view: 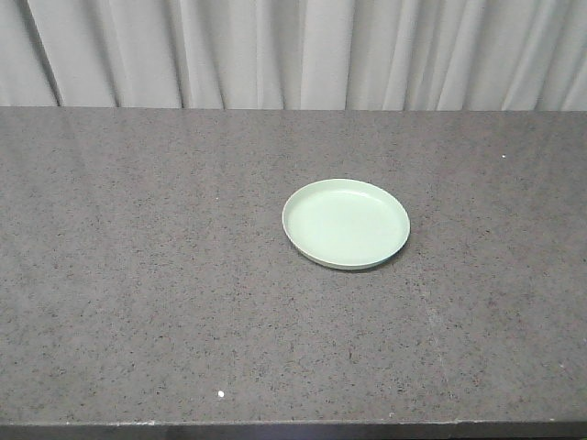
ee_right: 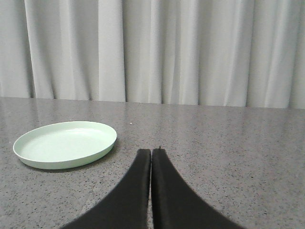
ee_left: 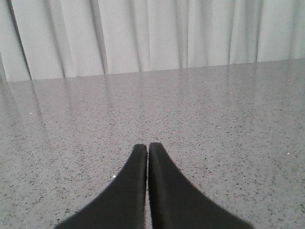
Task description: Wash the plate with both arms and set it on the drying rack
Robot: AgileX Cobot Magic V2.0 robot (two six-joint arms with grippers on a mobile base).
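- The plate (view: 346, 223) lies flat on the dark speckled counter (view: 138, 293), rim up, with nothing in it and nothing touching it. I judge this is the start: it waits to be picked up.
- My right gripper (ee_right: 151, 151) hangs low, to the right of the plate and nearer me, well apart from it. Its jaws are pressed together on nothing.
- My left gripper (ee_left: 147, 146) is likewise closed and bare. The plate is out of its view, so I judge it sits off to the plate's left.
- Bare counter rings the plate on every side, so either arm can come in low. The shallow rim offers little to pinch, I judge.
- Behind the plate the counter ends at a pale curtain (view: 275, 46). The counter's near edge is well in front of the plate.
- No drying rack shows in any view.
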